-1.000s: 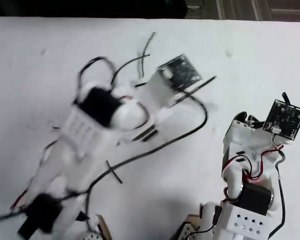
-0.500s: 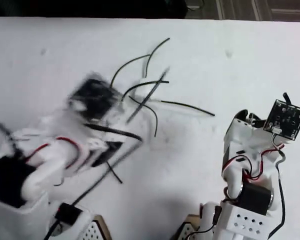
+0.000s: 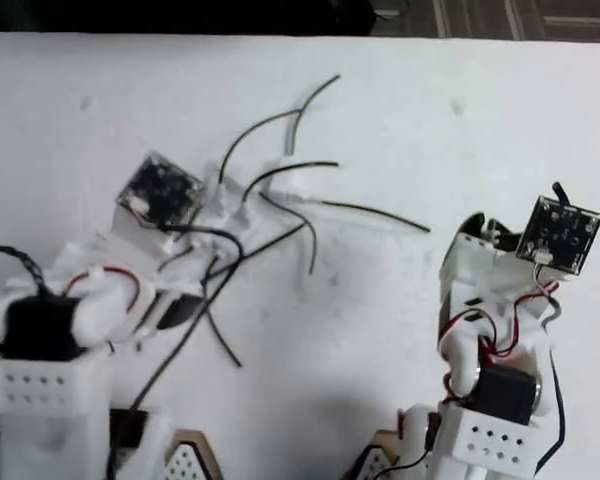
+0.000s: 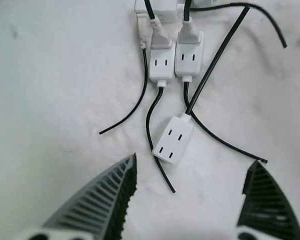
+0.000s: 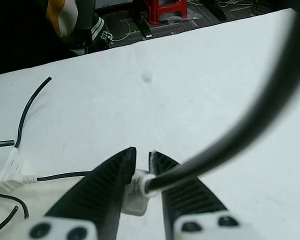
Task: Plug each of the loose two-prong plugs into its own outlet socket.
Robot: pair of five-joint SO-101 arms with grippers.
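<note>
White plastic plug point(image 5: 136, 192): clamped between the fingers of my right pincer point(image 5: 142, 152), low over the table point(image 5: 215, 75); its prongs are hidden.
Handling: light, hard and smooth, I judge. The stiff black cord point(image 5: 230, 135) will tug, so I'd hold the flat sides of the body.
Left pincer point(image 4: 194, 160): spread wide, holding nothing.
Loose socket point(image 4: 173, 138): lies just beyond those fingers, slots up, long axis slanted, cord end toward the far pair.
Paired sockets point(image 4: 160, 62): side by side, each already plugged.
</note>
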